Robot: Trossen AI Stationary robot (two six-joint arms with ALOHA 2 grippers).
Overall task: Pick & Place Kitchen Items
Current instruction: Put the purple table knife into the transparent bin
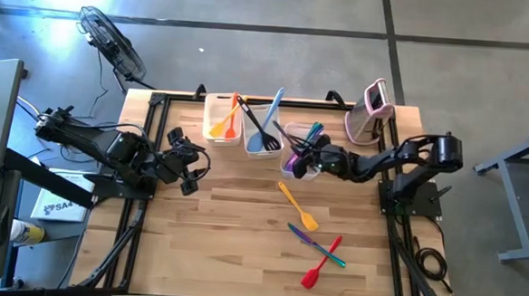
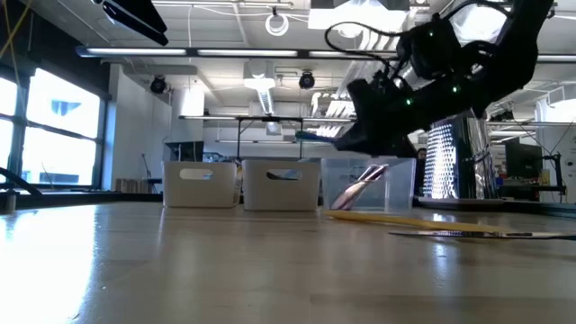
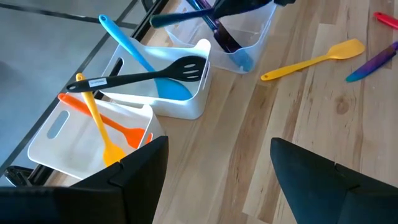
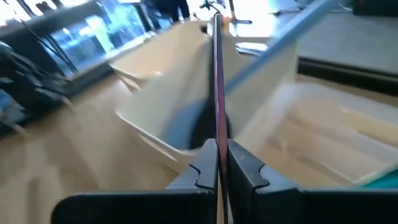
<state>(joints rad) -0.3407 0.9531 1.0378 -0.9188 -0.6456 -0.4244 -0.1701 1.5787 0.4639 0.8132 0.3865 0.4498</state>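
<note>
Utensils: three loose on the table (image 1: 243,219) in front of the clear tub (image 1: 302,159), namely one yellow spatula (image 1: 298,207), one red spatula (image 1: 321,263) and one teal-purple piece (image 1: 317,244) crossing the red. Three tubs in a row: left tub (image 1: 221,118) holds two (orange, yellow), middle tub (image 1: 262,130) holds two (one blue spoon (image 3: 140,56), one black turner (image 3: 146,76)); the clear one holds several, count unclear. Right gripper (image 4: 217,163) sits over the clear tub, pinched tight on one thin handle (image 4: 217,87); left gripper (image 3: 214,171) idles left of the tubs, fingers wide, nothing in them.

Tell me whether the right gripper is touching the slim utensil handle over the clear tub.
Touching. In the right wrist view the right gripper has both fingers pressed against the thin handle, with no gap on either side.
</note>
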